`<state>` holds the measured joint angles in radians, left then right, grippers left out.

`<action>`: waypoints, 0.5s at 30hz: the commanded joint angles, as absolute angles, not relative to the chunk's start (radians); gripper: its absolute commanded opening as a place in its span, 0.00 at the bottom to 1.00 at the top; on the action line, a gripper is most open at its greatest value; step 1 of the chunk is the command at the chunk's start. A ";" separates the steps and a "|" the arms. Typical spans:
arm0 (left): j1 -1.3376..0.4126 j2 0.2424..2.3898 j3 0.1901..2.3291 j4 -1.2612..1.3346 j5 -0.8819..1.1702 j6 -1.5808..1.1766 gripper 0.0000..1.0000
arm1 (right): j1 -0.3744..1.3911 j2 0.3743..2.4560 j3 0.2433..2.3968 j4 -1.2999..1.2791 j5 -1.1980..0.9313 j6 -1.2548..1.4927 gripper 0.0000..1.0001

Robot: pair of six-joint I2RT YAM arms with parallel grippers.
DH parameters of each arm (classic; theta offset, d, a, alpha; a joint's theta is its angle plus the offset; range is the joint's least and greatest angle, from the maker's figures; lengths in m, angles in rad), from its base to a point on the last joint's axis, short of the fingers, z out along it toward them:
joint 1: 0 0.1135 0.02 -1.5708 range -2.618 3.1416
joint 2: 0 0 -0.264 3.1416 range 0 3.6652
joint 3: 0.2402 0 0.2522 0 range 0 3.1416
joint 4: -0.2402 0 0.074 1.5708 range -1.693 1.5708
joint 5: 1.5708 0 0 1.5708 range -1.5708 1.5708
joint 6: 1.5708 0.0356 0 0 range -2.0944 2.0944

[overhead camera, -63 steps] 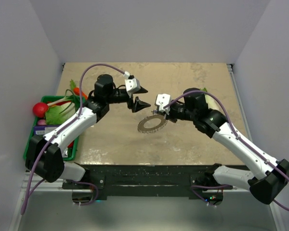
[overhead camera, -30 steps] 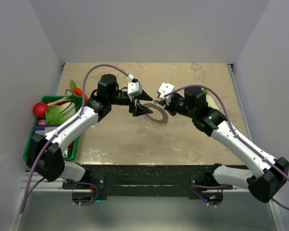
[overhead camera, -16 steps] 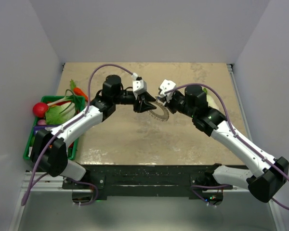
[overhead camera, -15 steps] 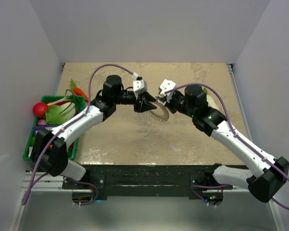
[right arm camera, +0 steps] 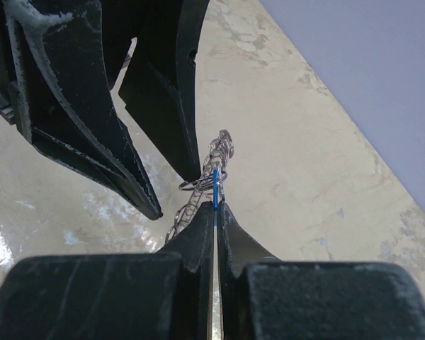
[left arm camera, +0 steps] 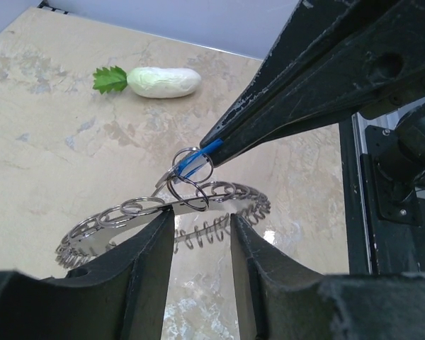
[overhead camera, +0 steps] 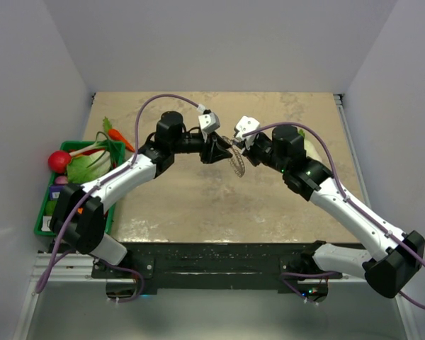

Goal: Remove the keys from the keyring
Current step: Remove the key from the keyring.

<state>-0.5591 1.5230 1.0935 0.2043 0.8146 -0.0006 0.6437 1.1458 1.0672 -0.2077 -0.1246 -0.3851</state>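
Observation:
My right gripper (right arm camera: 216,207) is shut on the small key with the blue head (right arm camera: 217,188), which also shows in the left wrist view (left arm camera: 195,161). The grey coiled keyring (left arm camera: 120,216) hangs from the key by small split rings, tilted and lifted off the table (overhead camera: 237,161). My left gripper (left arm camera: 202,223) is open, with its jaws on either side of the keyring's near edge. One left finger (left arm camera: 152,255) touches the loop. In the top view the left gripper (overhead camera: 219,149) and the right gripper (overhead camera: 234,144) meet tip to tip mid-table.
A white radish with green leaves (left arm camera: 159,81) lies on the table behind the right arm. A green tray (overhead camera: 74,146) of vegetables stands at the left edge, with a red ball (overhead camera: 58,161) in it. White walls enclose the table.
The right gripper has lifted the key, tilting the keyring up off the table. The left gripper has moved right until its open jaws straddle the loop's edge.

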 commanded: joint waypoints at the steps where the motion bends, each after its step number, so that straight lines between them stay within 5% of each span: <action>1: -0.563 1.516 1.120 0.262 0.782 -0.040 0.42 | 0.644 1.149 1.062 -0.127 -0.103 -0.376 0.00; 15: -0.563 1.516 1.132 0.256 0.778 -0.048 0.41 | 0.643 1.154 1.062 -0.132 -0.103 -0.376 0.00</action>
<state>-0.5591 1.5230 1.0935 0.2169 0.7811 -0.0341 0.6430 1.1698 1.0542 -0.2012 -0.1127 -0.3851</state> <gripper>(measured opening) 0.416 0.014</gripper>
